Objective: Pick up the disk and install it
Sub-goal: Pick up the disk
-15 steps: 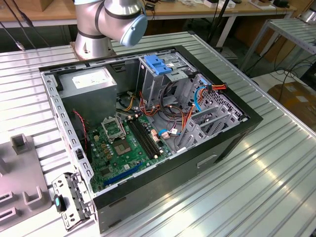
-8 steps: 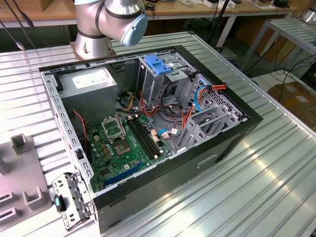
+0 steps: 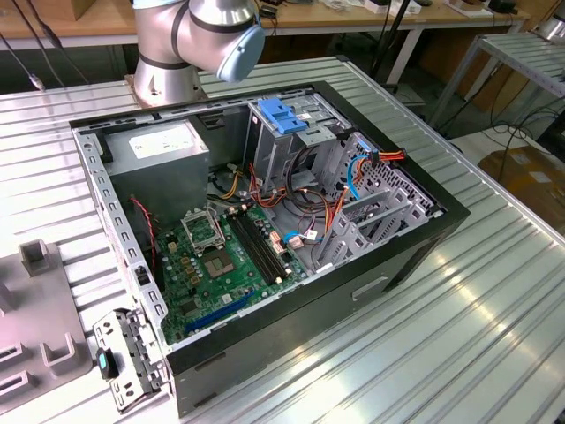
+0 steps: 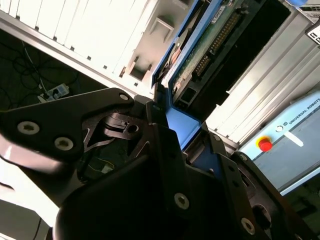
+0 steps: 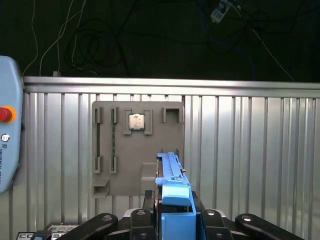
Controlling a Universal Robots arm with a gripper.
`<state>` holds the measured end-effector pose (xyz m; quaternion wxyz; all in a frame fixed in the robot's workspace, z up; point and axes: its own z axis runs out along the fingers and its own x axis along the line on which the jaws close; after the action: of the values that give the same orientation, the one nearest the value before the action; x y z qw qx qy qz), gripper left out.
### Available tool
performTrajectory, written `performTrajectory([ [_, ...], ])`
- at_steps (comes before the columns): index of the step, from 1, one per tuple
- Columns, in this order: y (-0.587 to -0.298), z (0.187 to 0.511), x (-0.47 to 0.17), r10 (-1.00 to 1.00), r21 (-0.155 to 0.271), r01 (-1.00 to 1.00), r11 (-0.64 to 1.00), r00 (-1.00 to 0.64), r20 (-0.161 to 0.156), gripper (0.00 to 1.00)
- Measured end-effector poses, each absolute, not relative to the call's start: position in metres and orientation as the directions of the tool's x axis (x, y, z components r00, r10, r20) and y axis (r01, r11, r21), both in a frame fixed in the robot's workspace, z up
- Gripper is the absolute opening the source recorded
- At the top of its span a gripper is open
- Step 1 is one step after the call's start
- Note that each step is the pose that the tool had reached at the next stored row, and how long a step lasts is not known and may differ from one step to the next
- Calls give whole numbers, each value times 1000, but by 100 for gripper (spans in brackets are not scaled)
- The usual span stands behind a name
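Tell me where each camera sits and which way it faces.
Exterior view: off the arm, high, looking down at the open computer case on the ribbed table; the arm's base shows.
First wrist view: on the wrist, looking past the end effector at a grey fixture plate.
Second wrist view: on the wrist, close along the end effector's linkages toward the disk.
Shared: both wrist views show the end effector shut on the disk, the table and a red-buttoned pendant.

open computer case [image 3: 291,331] | motherboard [image 3: 212,265] | grey fixture plate [image 5: 137,150] | ribbed table [image 3: 459,336]
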<state>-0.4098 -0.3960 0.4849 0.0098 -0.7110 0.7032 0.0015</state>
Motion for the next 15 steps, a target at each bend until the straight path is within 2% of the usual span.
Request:
performTrajectory([
  [15, -397, 491, -405, -1000, -12, -1000, -11, 11, -17, 37],
])
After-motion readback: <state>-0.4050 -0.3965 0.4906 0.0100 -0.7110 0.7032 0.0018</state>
